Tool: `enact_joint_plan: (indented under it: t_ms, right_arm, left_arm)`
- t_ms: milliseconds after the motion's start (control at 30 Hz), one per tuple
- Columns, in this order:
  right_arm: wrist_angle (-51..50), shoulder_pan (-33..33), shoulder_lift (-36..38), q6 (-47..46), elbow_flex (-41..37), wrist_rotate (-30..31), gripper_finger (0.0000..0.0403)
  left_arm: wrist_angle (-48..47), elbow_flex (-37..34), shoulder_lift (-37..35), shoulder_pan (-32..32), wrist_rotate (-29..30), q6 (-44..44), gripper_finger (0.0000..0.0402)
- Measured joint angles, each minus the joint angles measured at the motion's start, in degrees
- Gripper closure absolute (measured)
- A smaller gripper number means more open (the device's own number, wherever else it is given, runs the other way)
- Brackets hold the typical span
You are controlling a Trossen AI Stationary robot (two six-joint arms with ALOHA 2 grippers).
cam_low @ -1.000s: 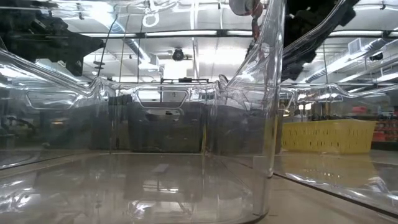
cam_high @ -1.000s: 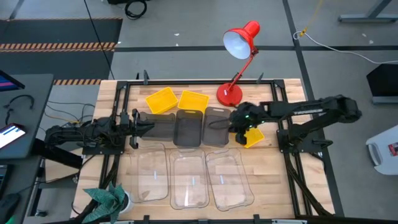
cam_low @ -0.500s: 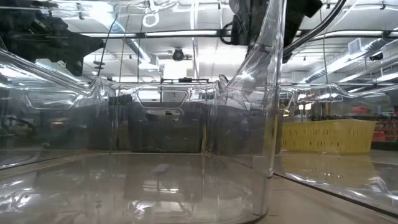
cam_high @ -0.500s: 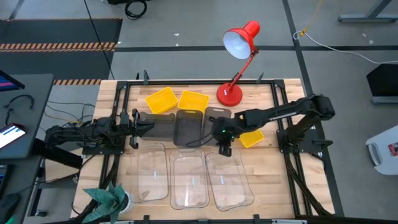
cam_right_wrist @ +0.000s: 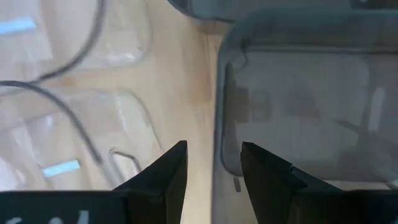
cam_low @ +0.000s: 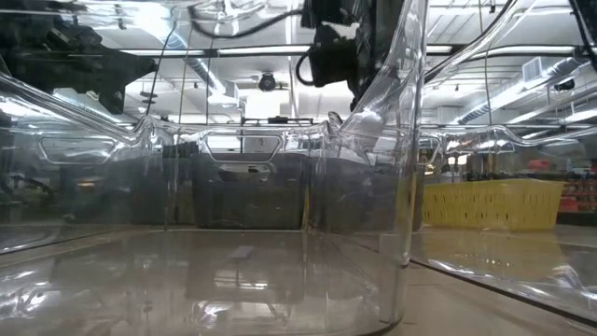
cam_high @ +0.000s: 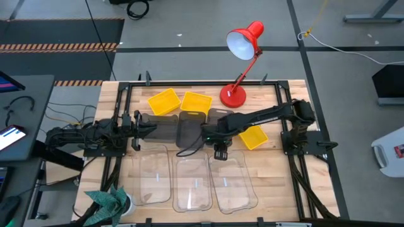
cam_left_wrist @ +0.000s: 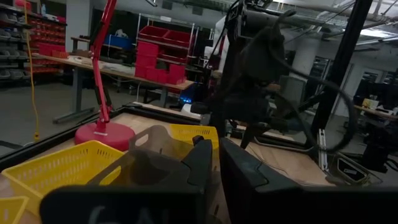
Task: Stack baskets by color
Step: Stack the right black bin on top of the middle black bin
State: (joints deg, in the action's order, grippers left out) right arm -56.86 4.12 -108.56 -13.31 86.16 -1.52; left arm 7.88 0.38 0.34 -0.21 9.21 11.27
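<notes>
**My right claw open over a grey basket's edge**

My right gripper [cam_right_wrist: 211, 165] stands with its two fingers [cam_right_wrist: 166, 167] parted and nothing between them; one finger sits over bare wood, the other over the rim of a grey basket [cam_right_wrist: 298, 106]. From above, that gripper [cam_high: 211, 135] hangs by the right grey basket [cam_high: 221, 120], at its near end, just above the clear row.

My left gripper [cam_high: 140, 124] is at the left grey basket [cam_high: 161, 126]; its fingers [cam_left_wrist: 198, 163] look nearly closed in the air above that basket.

Outward: three clear baskets lie side by side along the near edge, left [cam_high: 151, 176], middle [cam_high: 192, 180] and right [cam_high: 235, 180]. Two yellow baskets [cam_high: 164, 101] [cam_high: 196, 101] sit beside each other at the far edge; a third yellow one [cam_high: 254, 137] lies alone to the right. The red lamp [cam_high: 245, 41] stands on its base behind the grey row.

I can read no writing or labels on any basket.
</notes>
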Motion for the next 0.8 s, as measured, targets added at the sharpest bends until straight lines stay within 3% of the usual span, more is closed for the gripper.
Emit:
enact_joint_plan:
  t_ms: [300, 567, 800]
  right_arm:
    - [-10.2, 0.0, -9.8, 2.6, 9.2, -2.2, 0.0249]
    - [-13.0, -0.3, -13.1, 3.0, 10.9, -2.9, 0.0255]
    - [-12.3, -0.3, -13.2, 1.5, 10.8, -2.4, 0.0321]
  left_arm:
    - [0.0, 0.0, 0.0, 0.0, 0.0, 0.0, 0.0371]
    - [0.0, 0.0, 0.0, 0.0, 0.0, 0.0, 0.0363]
    - [0.0, 0.0, 0.0, 0.0, 0.0, 0.0, 0.037]
